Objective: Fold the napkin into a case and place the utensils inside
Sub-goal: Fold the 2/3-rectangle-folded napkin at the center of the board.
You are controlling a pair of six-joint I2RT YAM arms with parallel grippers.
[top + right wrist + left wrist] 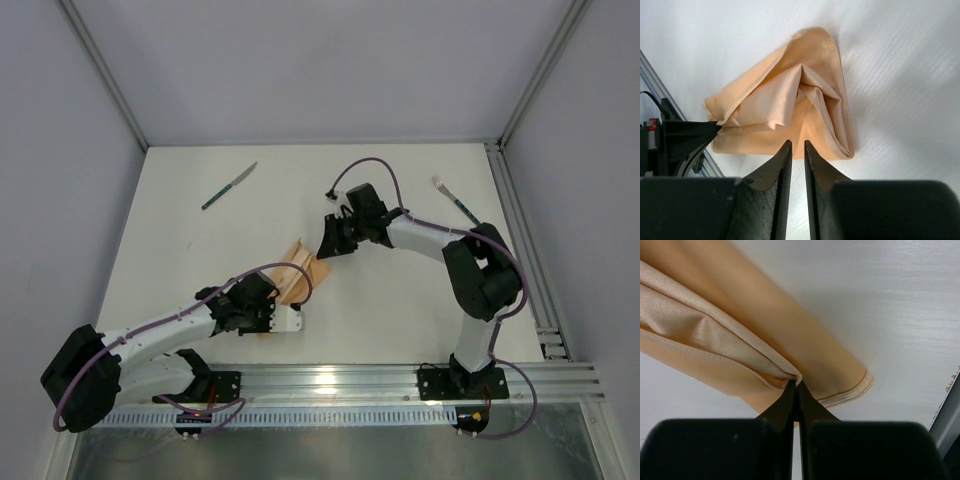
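The left end effector [796,385] is clamped on the napkin [715,330]. Its 2 fingers [782,407] meet, with a hemmed fold of the peach-orange cloth pinched at their tips. From that grip the cloth spreads ahead and to the left of the fingers in loose, shiny layers. A rounded, stitched corner lies flat on the white worktop [900,300] just right of the tips.

The right end effector [795,145] stands slightly parted, with a narrow slit between its 2 fingers and no cloth in it. Its tips sit at the near edge of the napkin; whether they touch the cloth cannot be told. Ahead of it the napkin is bunched into a rough triangle with a raised ridge of folds down the middle. To its left, the other arm's black fingers grip 1 corner of the cloth.

From above, the napkin lies between the 2 end effectors, with the left one at its near end and the right one at its far right side. The knife [230,186] lies well apart, far beyond the left end effector toward the back of the worktop. The fork [455,198] lies well apart to the right of the right end effector, near the side rail. Both lie flat on the bare surface — outside the cloth.
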